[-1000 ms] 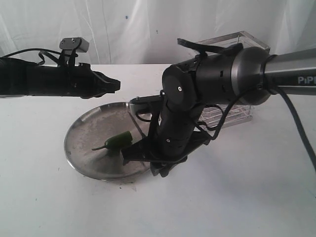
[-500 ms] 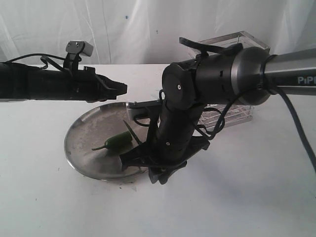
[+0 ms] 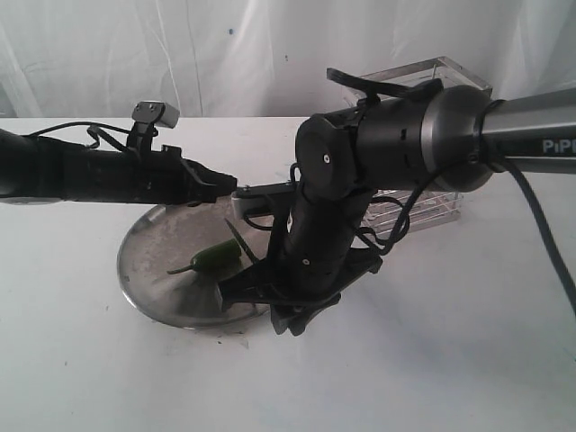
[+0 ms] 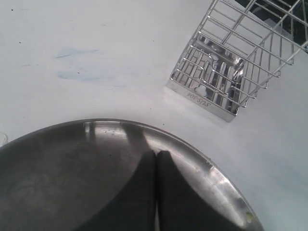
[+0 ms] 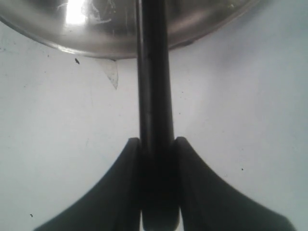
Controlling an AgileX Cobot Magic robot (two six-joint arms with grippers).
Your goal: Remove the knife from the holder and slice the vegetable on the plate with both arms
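The green chilli, the vegetable (image 3: pixel 216 256), lies on the steel plate (image 3: pixel 155 241) with its stem pointing left. My right gripper (image 3: pixel 239 288) is at the plate's near right rim, shut on the black knife (image 3: pixel 239 241). The dark blade rises just right of the chilli. In the right wrist view the fingers (image 5: pixel 131 154) clamp the knife handle (image 5: pixel 155 77), which runs over the plate rim (image 5: pixel 101 48). My left gripper (image 3: pixel 229 187) hangs shut and empty over the plate's far rim (image 4: pixel 192 149), its tips (image 4: pixel 156 154) pressed together. The wire holder (image 3: pixel 423 193) stands behind the right arm.
The holder (image 4: pixel 226 72) sits on the white table just beyond the plate. The bulky right arm (image 3: pixel 387 148) hides the plate's right side and much of the holder. A white curtain backs the table. Small dark specks lie by the plate's near rim (image 3: pixel 220 337).
My left arm has reached rightward and dropped lower, its tip now over the plate's far rim. The right gripper shifted the knife slightly toward the near side, then held still.
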